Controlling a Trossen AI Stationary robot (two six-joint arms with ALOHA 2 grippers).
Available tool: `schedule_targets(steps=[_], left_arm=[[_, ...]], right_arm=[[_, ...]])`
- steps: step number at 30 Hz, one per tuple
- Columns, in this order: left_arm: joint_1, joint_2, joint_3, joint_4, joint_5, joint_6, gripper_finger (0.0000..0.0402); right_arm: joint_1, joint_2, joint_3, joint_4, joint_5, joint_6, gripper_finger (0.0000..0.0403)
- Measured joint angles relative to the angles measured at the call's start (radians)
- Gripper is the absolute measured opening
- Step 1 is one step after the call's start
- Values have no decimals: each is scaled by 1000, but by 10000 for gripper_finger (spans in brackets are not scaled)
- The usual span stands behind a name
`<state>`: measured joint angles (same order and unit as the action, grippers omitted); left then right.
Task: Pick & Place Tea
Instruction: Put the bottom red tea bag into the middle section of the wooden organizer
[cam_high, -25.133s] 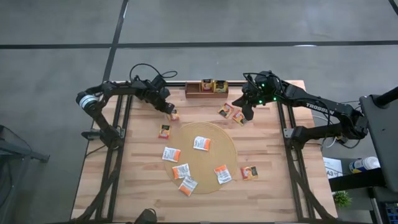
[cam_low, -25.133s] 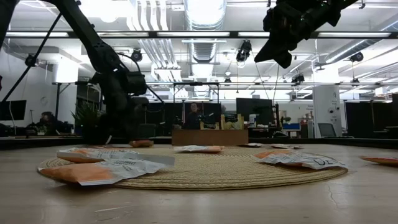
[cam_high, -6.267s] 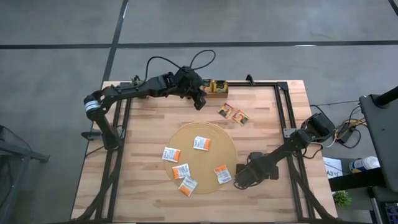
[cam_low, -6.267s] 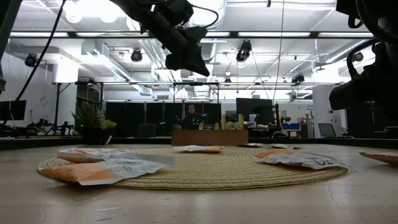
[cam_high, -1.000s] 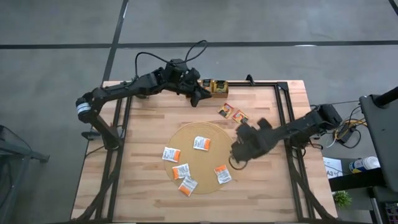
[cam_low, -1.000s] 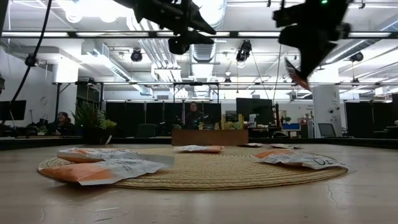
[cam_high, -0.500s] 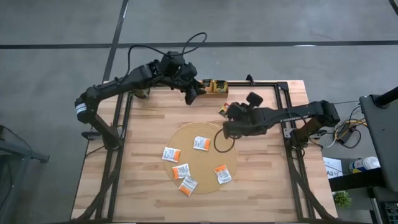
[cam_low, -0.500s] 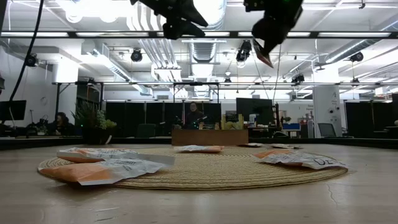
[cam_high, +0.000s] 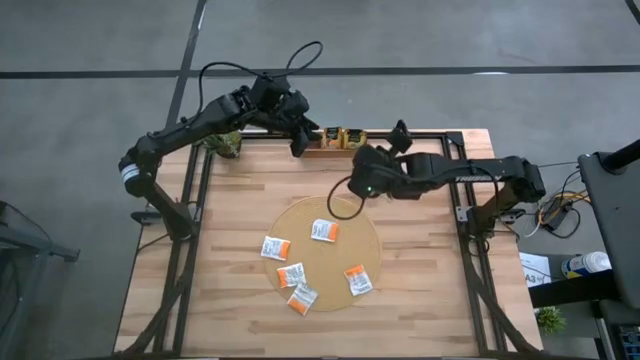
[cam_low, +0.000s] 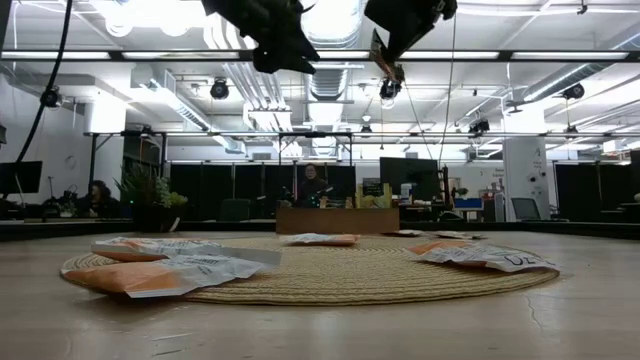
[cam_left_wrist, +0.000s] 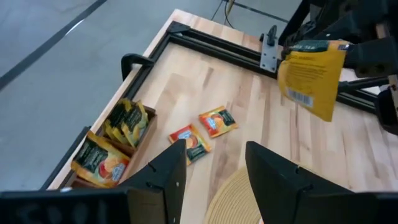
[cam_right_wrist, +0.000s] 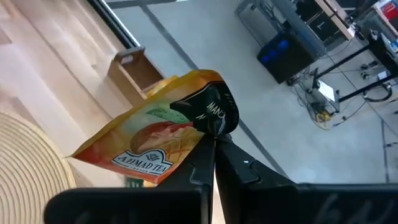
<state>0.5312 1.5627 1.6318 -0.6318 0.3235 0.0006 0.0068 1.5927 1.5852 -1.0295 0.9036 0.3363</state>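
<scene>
Right gripper (cam_right_wrist: 214, 134) clenched on a small flat orange tea-bag sachet (cam_right_wrist: 158, 140), held in the air above the far part of the table, just right of the small brown wooden compartment tray (cam_high: 325, 147). Left gripper (cam_left_wrist: 211, 174) released, empty, raised over the far edge beside that tray. Dark green and yellow sachets (cam_left_wrist: 127, 121) stood in the tray. Two orange sachets (cam_left_wrist: 202, 132) lay on the pale wooden table (cam_high: 230, 300); five more sachets (cam_high: 300, 270) on the large round tan woven mat (cam_high: 355, 220).
</scene>
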Motion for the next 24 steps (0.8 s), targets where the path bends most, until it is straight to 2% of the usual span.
schedule_targets(steps=[12,18,21,24], left_arm=[[-6,0,0,71,1,-84,158],[-19,0,2,199,1,-109,158],[-23,3,8,206,4,-111,158],[-24,9,11,212,53,-116,158]], right_arm=[[-107,30,34,90,-52,7,8],[-117,71,68,97,-52,-20,8],[-116,78,68,96,-52,-30,8],[-117,79,66,94,-52,-39,8]])
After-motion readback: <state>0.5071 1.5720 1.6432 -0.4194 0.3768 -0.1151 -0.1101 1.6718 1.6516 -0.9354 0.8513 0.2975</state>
